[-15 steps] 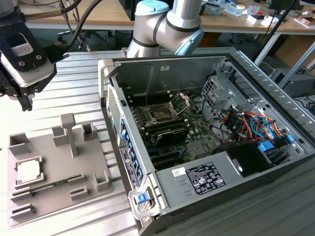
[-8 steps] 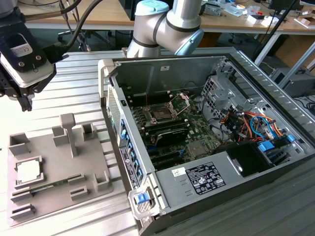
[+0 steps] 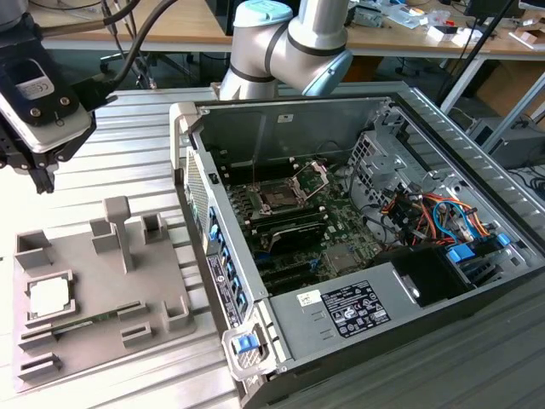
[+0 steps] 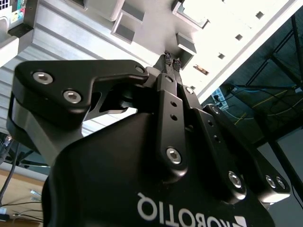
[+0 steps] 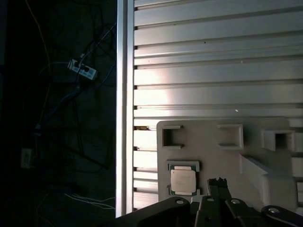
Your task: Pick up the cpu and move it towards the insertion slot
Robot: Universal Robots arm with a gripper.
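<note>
Grey tray (image 3: 162,285) lies on slatted table (image 3: 136,162) beside open computer case (image 3: 281,128).

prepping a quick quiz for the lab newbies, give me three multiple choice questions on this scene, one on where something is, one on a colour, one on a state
1. Where is the cpu?
a) on a shelf
b) in a pocket of the tray
c) between the fingers

2. What colour is the tray?
a) grey
b) blue
c) orange

3. The fingers of the gripper are:
a) spread wide
b) shut on the cpu
c) shut on nothing

Answers: 1 b, the first wrist view shows it seated in a tray pocket; 2 a, grey in the exterior view and the first wrist view; 3 c, the fingertips meet in both wrist views, with the cpu apart from them.
</note>
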